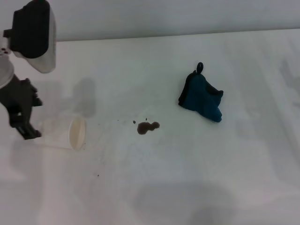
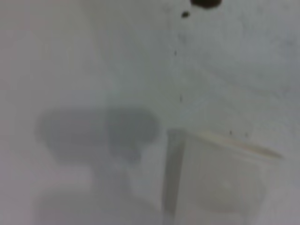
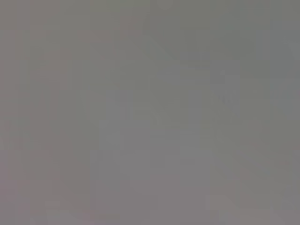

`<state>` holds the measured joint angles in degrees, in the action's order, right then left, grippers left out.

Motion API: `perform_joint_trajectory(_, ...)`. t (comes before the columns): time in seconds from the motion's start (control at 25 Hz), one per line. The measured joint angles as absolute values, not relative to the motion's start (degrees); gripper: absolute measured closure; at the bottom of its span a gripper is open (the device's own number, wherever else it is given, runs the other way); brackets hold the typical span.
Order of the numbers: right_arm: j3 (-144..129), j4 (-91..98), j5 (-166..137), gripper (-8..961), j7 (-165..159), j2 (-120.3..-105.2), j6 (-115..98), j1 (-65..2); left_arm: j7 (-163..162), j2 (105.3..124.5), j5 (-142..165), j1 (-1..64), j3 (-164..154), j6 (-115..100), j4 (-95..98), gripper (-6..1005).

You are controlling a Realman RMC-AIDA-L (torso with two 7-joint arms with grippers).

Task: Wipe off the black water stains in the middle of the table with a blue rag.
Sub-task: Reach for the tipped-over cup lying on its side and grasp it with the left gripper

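The black water stains (image 1: 147,127) are a small dark blob with a few specks in the middle of the white table (image 1: 187,183); the left wrist view catches them (image 2: 205,3) at its edge. The blue rag (image 1: 201,97) lies crumpled to the right of the stains and a little farther back, with nothing touching it. My left gripper (image 1: 26,117) hovers at the table's left side, open and empty, far from the rag. No part of the right arm shows in the head view, and the right wrist view is a blank grey field.
A white paper cup (image 1: 70,133) lies on its side just right of my left gripper, its mouth toward the stains; it also fills a corner of the left wrist view (image 2: 220,183). Tiny dark specks (image 1: 98,175) dot the table nearby.
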<state>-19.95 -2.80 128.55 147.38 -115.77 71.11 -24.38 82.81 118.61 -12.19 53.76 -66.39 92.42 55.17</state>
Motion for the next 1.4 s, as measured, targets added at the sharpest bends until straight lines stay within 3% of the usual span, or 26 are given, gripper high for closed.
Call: perform_joint_trajectory(1.4,-20.65,-4.23,128.24,85,144.84,-115.80,74.63,-23.19,96.03,118.56,-25.10,49.75,-66.01,78.30,43.78,146)
